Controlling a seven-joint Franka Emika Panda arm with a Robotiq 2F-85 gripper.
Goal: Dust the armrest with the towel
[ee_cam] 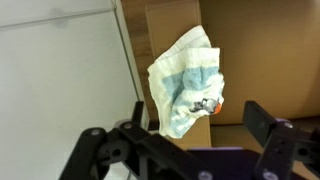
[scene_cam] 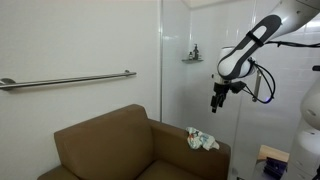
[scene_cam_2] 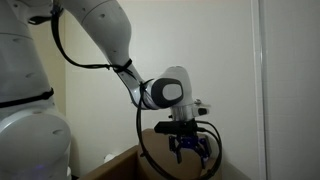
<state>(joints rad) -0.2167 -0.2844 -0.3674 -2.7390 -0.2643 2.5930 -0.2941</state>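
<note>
A crumpled white and pale-blue towel lies on the brown armchair's armrest. In the wrist view the towel lies on the brown armrest straight below the camera, with a small orange and dark print on it. My gripper hangs in the air above and slightly to the side of the towel, fingers pointing down. It is open and empty, with its jaws spread wide. In an exterior view the gripper hovers over the armrest.
A brown armchair stands against a white wall with a metal grab rail. A glass panel with a small shelf stands behind the chair. A dark object sits on a light wooden surface beside it.
</note>
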